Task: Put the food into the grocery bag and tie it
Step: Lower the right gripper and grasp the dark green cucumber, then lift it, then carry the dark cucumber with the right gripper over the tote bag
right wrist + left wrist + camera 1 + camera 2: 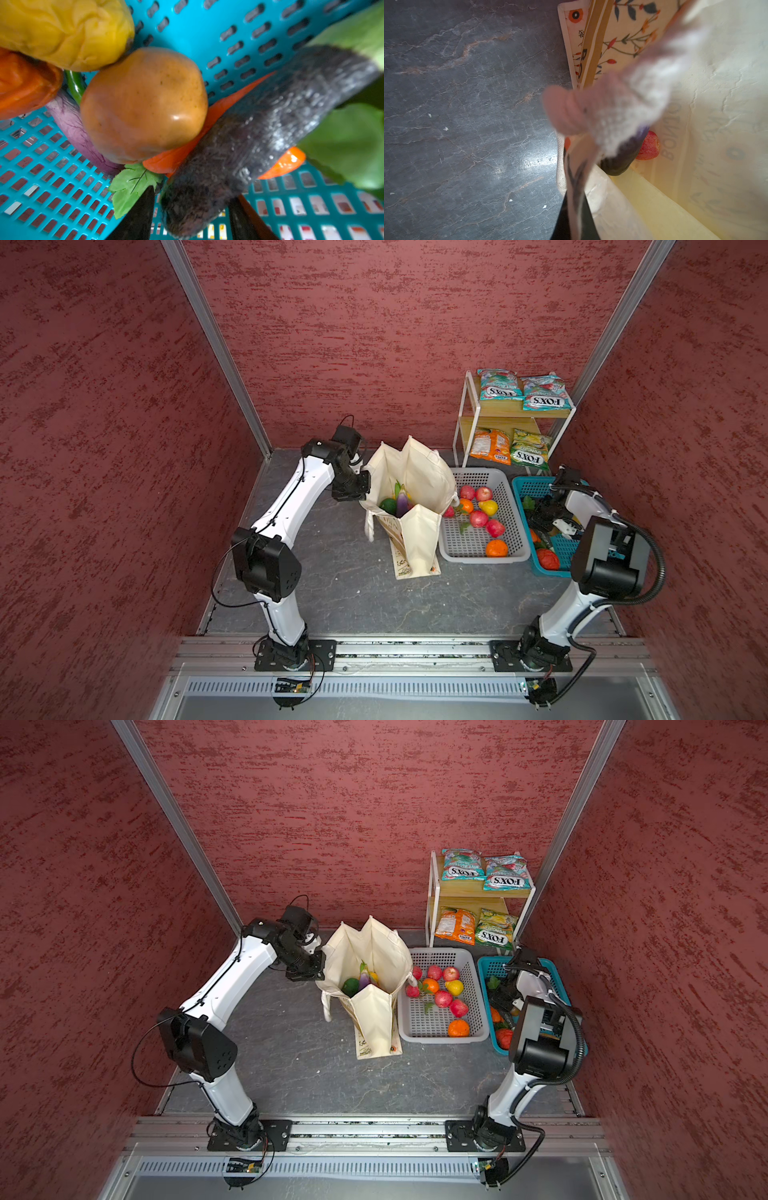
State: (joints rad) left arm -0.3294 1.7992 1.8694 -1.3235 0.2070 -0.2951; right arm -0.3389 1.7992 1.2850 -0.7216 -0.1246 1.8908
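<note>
Our left end effector is clamped tight on the rim of the grocery bag, on the side that faces it. Cream cloth is pinched between its fingers. Behind it the left arm rises from the front rail, bends at the elbow and reaches forward, with the wrist turned in toward the bag. Past its tips the bag's mouth stands open, and inside we see a green fruit, a purple one and a yellow one. Back toward the arm's base, bare bench leaves free room

Our right end effector is down inside the blue basket. Its fingers stand apart on either side of a dark vegetable, and we cannot tell whether they press it. An orange fruit and green leaves crowd close, with the basket wall just beyond. The right arm's elbow is folded high above the basket, with the forearm pointing steeply down. The grey basket sits between this end effector and the bag, just beside the bag. Beyond it, two teal FOX'S packets lie on the top tier of the rack
</note>
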